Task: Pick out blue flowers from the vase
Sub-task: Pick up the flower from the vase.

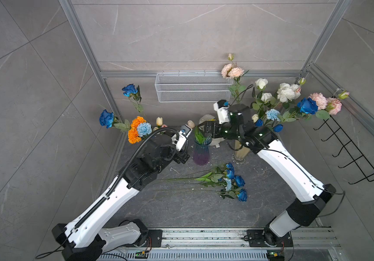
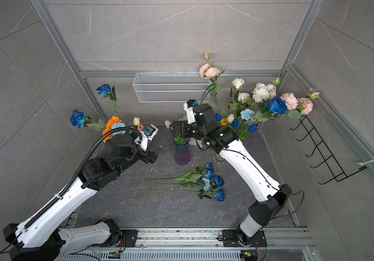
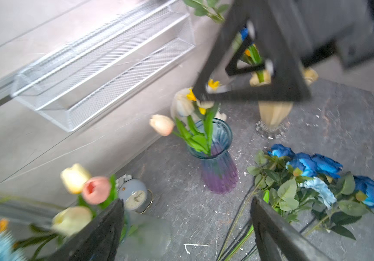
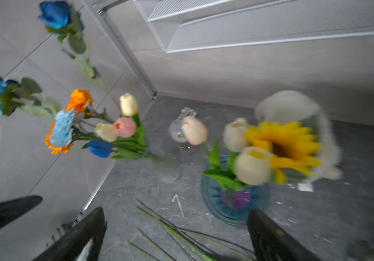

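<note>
The picked blue flowers lie heaped on the table nearest me, stems running crosswise, heads to my right. Just past them my left gripper hangs wide open and empty beside the blue vase. My right gripper, likewise spread and empty, hovers above that vase. I judge I'm between picks. Farther back, blue roses lean out leftward from the left bunch, and another blue rose sits in the right bunch. Next, pinch one stem low and draw it out along its length.
</note>
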You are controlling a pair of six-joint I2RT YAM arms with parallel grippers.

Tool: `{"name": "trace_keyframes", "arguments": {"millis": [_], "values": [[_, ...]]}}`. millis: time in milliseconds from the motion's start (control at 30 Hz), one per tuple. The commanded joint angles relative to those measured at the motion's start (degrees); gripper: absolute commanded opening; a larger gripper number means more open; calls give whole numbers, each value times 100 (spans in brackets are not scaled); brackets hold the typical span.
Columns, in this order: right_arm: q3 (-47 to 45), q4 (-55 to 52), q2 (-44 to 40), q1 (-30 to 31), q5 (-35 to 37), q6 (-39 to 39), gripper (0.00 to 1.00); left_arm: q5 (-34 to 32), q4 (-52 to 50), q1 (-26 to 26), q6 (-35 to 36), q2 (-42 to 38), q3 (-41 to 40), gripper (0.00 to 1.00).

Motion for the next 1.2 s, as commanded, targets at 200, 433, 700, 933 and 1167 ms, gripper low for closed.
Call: {"name": "trace_keyframes", "arguments": {"millis": [200, 433, 700, 933, 1167], "values": [[1576, -14, 2030, 580, -401, 333, 100, 687, -804, 2232, -1040, -977, 48, 92], [2754, -330, 3188, 633, -501, 583, 99, 3512, -342, 5228, -1880, -815, -193, 94], [3250, -407, 3689, 625, -541, 726, 99, 4871, 919, 6590, -2693, -358, -331, 97], [3657, -448, 4105, 596, -629, 897, 99, 4807, 1754, 6590, -3032, -96, -367, 99], [4137, -565, 4434, 505, -618, 1015, 98, 4864, 1894, 6590, -3040, 398, -206, 95]]}}
